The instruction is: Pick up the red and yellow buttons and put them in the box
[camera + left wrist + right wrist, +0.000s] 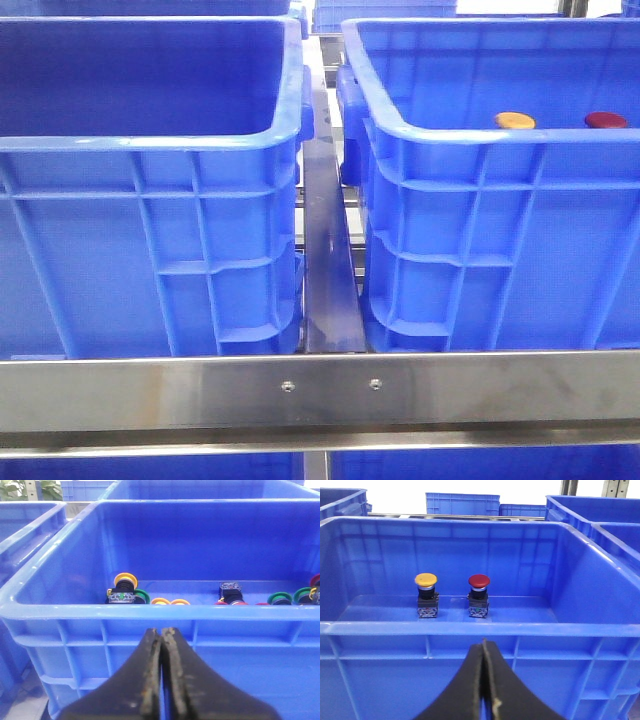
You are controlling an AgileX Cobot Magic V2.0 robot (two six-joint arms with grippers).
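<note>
Two buttons upright in the right-hand crate, both my claws pressed closed and empty.

Yellow button [425,579] and red button [479,581] stand side by side, apart, on the floor of the right box [470,628], each a smooth mushroom cap on a dark blocky switch body. I judge them light, rigid and slick on top (the cap would likely slip), so I'd pinch the square body below. My right claw [484,652] hangs outside the near wall; my left claw [162,640] faces the left box [150,611], which holds several more buttons.
</note>
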